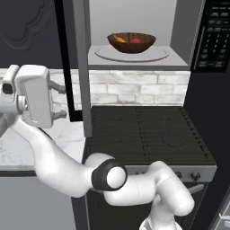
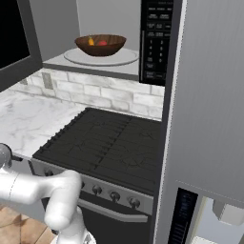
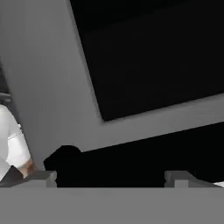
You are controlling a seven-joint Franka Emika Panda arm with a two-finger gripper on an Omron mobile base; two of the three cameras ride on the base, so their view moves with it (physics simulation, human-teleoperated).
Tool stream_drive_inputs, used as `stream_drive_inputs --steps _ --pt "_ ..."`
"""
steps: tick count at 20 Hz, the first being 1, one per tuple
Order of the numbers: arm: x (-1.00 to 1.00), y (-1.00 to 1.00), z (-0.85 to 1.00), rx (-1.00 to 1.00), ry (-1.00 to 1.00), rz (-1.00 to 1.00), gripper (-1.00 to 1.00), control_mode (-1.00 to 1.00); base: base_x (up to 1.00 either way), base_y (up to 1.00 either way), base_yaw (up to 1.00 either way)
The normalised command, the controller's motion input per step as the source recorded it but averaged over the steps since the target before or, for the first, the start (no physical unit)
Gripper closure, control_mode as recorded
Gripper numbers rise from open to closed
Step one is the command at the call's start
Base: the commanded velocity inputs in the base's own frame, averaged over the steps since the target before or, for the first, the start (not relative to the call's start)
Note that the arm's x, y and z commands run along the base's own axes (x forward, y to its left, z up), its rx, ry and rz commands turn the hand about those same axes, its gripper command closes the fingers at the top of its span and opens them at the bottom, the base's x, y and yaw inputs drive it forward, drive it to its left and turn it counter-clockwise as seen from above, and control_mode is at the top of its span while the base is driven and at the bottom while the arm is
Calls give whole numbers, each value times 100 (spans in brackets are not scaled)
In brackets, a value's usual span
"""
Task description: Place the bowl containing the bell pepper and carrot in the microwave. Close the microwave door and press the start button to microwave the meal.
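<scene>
Bowl (image 1: 131, 42): already inside the microwave (image 1: 134, 56), on its turntable.
Microwave door (image 1: 82, 67): swung open, edge-on, immediately right of the pincer (image 1: 61, 101).
Pincer: fingers spread, holding nothing, facing the door's outer face.
Next: push door rightward, shut.

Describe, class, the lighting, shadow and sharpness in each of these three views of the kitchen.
Left base view: flat, even rendered light; the bowl sits clearly lit inside the pale microwave, edges slightly soft. Right base view: same even light, marble counter bright, no glare on the stove. Hand view: close and blurry; the microwave door frame is grey, its window black, with a dark shadow blob near the gripper.
</scene>
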Motion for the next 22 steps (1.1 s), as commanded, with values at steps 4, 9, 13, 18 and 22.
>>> stream_drive_inputs --steps 4,9,13,18,22 --pt "-19 -92 2 0 -9 -28 -100 -100 0 0 0" --pt "-42 -100 5 0 0 -6 -100 -100 0 0 0" --pt "-26 -100 0 0 0 11 -100 -100 0 0 0" --pt "5 -100 -18 2 9 36 -100 -100 0 0 0" --pt "72 -80 -26 0 24 42 -100 -100 0 0 0"
